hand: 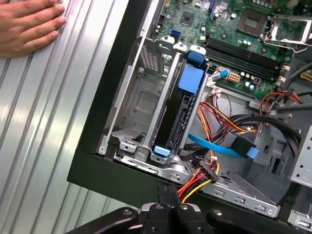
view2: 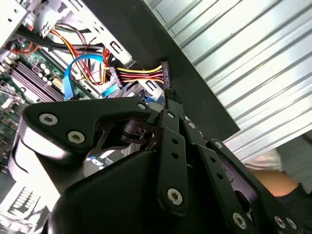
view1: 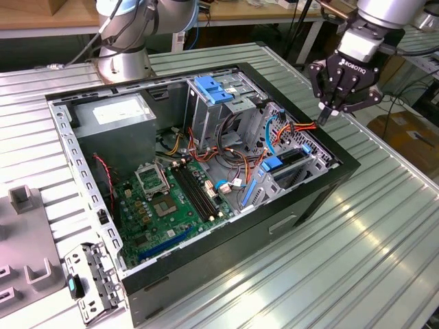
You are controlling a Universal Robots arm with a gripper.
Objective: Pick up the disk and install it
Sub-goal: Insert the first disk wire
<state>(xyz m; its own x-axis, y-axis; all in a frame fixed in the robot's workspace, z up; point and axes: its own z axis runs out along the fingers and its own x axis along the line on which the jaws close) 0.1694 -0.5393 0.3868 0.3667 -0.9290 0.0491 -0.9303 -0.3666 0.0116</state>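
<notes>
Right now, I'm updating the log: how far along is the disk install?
Done: the disk already stands edge-on in the drive cage, its blue rails in the slot. In hand: nothing; the gripper is shut and empty, above the edge of the case by the cage. Left: whether the disk is fully latched cannot be told; the power connector hangs loose beside it.

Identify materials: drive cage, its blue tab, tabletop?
Drive cage: likely bare sheet steel, dull grey, with stamped holes and folded edges. Blue tab: probably moulded plastic, uniform satin colour. Tabletop: seemingly extruded aluminium, ribbed, with a brushed sheen.
</notes>
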